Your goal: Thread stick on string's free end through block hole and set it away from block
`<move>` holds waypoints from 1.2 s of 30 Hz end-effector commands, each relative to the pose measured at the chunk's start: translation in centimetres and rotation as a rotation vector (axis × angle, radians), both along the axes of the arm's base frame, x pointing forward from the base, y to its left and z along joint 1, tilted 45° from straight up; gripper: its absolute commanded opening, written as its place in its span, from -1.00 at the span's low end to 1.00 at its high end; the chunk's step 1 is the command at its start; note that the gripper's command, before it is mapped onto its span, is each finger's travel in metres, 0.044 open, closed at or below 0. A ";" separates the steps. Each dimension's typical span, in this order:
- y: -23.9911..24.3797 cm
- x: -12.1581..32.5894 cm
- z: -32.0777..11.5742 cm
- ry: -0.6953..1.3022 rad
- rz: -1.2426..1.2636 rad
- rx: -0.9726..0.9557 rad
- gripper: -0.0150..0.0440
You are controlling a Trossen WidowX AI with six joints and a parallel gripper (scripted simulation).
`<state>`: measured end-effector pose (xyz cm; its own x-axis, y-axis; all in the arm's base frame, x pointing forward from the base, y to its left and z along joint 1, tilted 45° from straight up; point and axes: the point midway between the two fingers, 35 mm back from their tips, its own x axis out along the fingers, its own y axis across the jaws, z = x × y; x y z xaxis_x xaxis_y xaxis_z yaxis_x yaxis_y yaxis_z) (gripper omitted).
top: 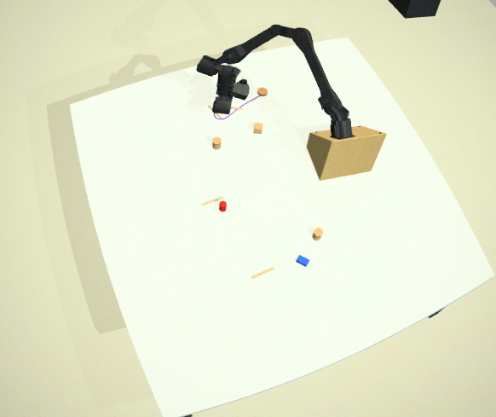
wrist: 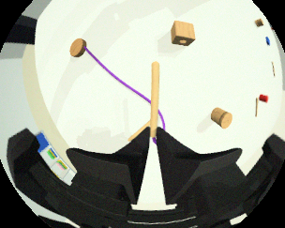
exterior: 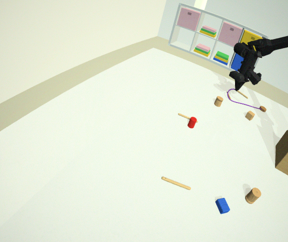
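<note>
Claw (top: 222,109) (exterior: 236,89) (wrist: 153,132) grasping the tethered stick (top: 237,107) (exterior: 242,94) (wrist: 155,97) by its string end; the stick projects outward from the fingertips. Purple string (top: 249,101) (exterior: 245,104) (wrist: 117,79) curves from the claw, passing behind the stick in the wrist view, to the round button (top: 262,91) (exterior: 263,109) (wrist: 78,48), apart from the claw on the table (top: 178,319) (exterior: 90,171) (wrist: 108,22). Holed block (top: 257,128) (exterior: 249,115) (wrist: 183,33) upright on the table, apart from the claw; wrist view places it past the stick's free end, off to one side. Stick and string both outside the block. Loose stick (top: 211,108) (exterior: 228,95) (wrist: 140,130) lies near the claw, on the table. Nearer wooden cylinder (top: 216,143) (exterior: 218,101) (wrist: 221,117) stands apart from the claw. Red cylinder (top: 222,206) (exterior: 192,122) (wrist: 263,98) farther from the claw, another stick (top: 211,200) (exterior: 184,116) (wrist: 257,107) just beside it. Blue block (top: 302,260) (exterior: 222,206) (wrist: 267,40) well apart from the claw.
</note>
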<state>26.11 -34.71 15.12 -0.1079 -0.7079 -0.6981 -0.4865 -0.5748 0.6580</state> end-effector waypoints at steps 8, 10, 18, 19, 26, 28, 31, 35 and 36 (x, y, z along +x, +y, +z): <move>-0.6 1.3 0.5 -0.009 0.001 0.001 -0.49; -0.7 1.5 0.6 -0.009 0.001 0.001 -0.49; -1.1 2.4 1.0 -0.009 0.001 0.001 -0.49; -1.2 2.5 1.0 -0.010 0.001 0.001 -0.49; -1.6 3.2 1.3 -0.010 0.002 0.000 -0.49; -1.7 3.5 1.4 -0.010 0.002 0.000 -0.49; -1.8 3.8 1.5 -0.011 0.002 0.000 -0.49; -2.0 4.2 1.6 -0.011 0.002 0.000 -0.49; -2.1 4.4 1.6 -0.011 0.002 0.000 -0.49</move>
